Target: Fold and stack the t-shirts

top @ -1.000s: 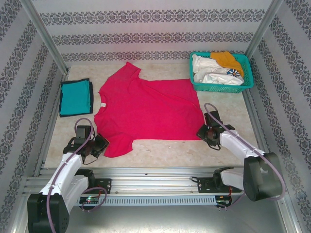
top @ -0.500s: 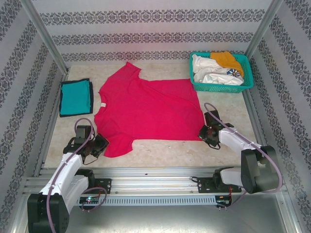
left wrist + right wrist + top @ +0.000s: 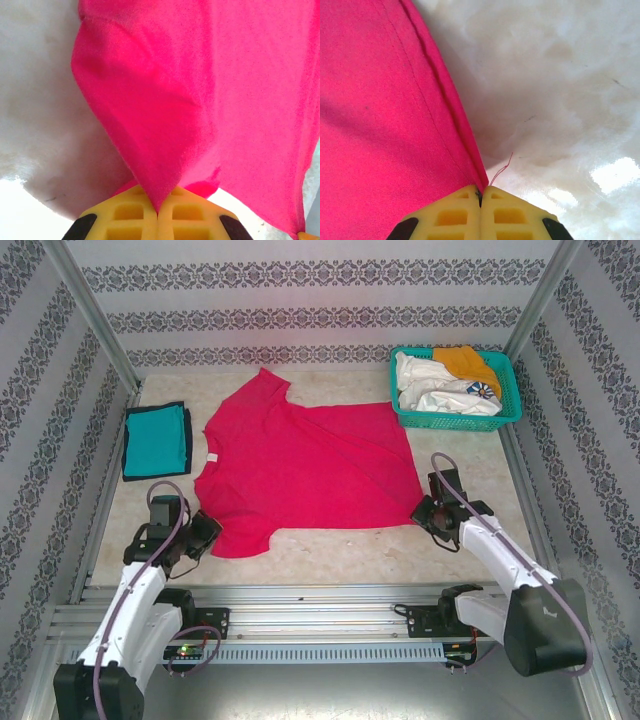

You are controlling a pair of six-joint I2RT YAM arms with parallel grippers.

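Widest first: pale marbled table (image 3: 340,552), walled on three sides. Spread flat across its middle, the pink-red t-shirt (image 3: 310,465), collar toward the left and hem toward the right, so the long axis runs side to side, parallel to the near edge. One sleeve pointing to the far wall, the other to the near edge.

At the far right corner, a teal mesh basket (image 3: 450,422) holding a white t-shirt (image 3: 430,392) and an orange t-shirt (image 3: 465,360), both crumpled, not yet folded. At the far left, well apart from the basket, a teal t-shirt (image 3: 157,440) with dark edging, already folded into a neat rectangle (presumably the base of the stack).

Then the claws. Left gripper (image 3: 207,532) pressed together on the near shoulder, with cloth rising out of the seam between the yellow pads (image 3: 130,214) in the left wrist view. Right gripper (image 3: 423,510) likewise clamped, pinching the near hem corner, a loose thread (image 3: 501,170) straying out just beside the pinch.

Relation to mind: both pinches on the near edge, one at each end of the long axis, with the shirt's body lying away toward the far wall. Likely calls for carrying that edge away together and level, over the body, to fold along the long axis. An uneven lift would probably skew the crease.
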